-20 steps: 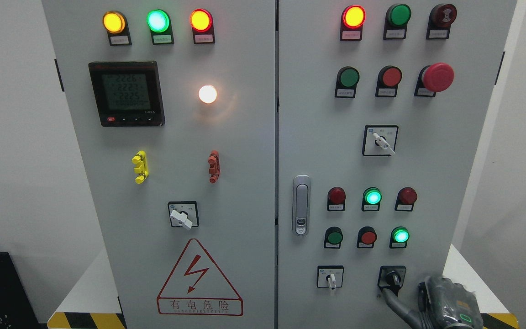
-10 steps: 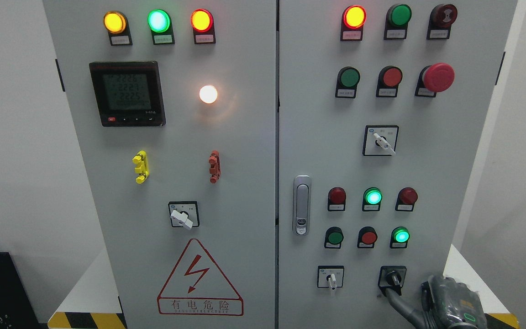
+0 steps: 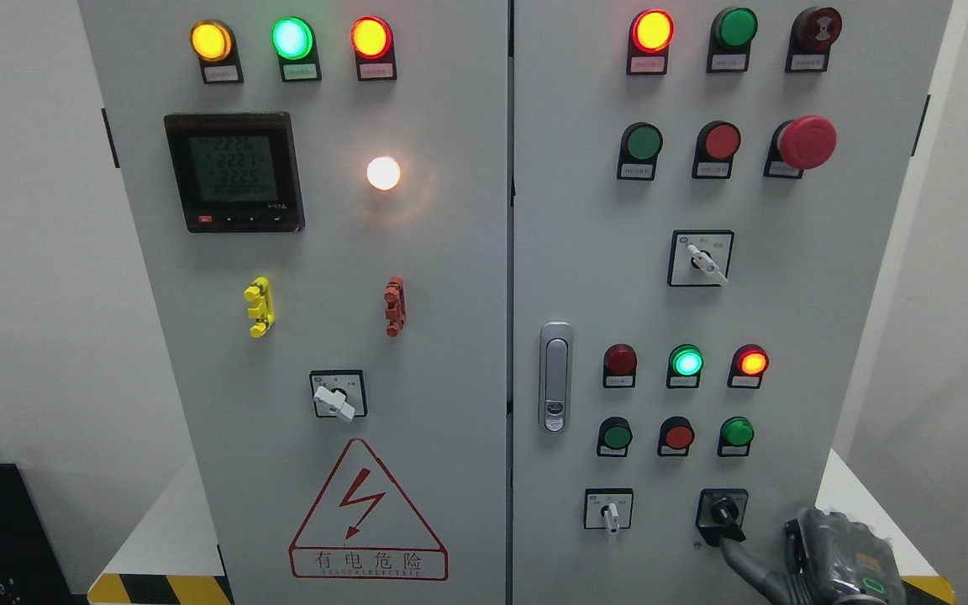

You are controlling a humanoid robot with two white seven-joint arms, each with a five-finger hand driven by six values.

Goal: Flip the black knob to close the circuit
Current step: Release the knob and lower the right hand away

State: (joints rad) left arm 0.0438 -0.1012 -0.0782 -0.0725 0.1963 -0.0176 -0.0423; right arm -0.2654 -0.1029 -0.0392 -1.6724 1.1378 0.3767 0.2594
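Observation:
The black knob [image 3: 723,511] sits on its black plate at the lower right of the right cabinet door [image 3: 585,252], its handle pointing down and slightly right. My right hand [image 3: 837,561] comes in at the bottom right corner, open and holding nothing. One grey finger [image 3: 744,561] stretches up-left, its tip touching the lower end of the knob's handle. Above the knob, the red lamp [image 3: 752,362] glows, and the green button [image 3: 737,433] below it is dark. The middle green lamp [image 3: 686,362] is lit. My left hand is out of view.
A white-handled selector [image 3: 610,512] sits left of the black knob, and another selector [image 3: 702,262] higher up. A red mushroom button [image 3: 805,141] juts out at the upper right. A door latch [image 3: 555,378] lies by the centre seam. White wall [image 3: 938,336] lies to the right.
The knob's handle has swung from down-left toward down-right. My right hand has shifted right and down. The right red lamp came on and the green button below it went dark.

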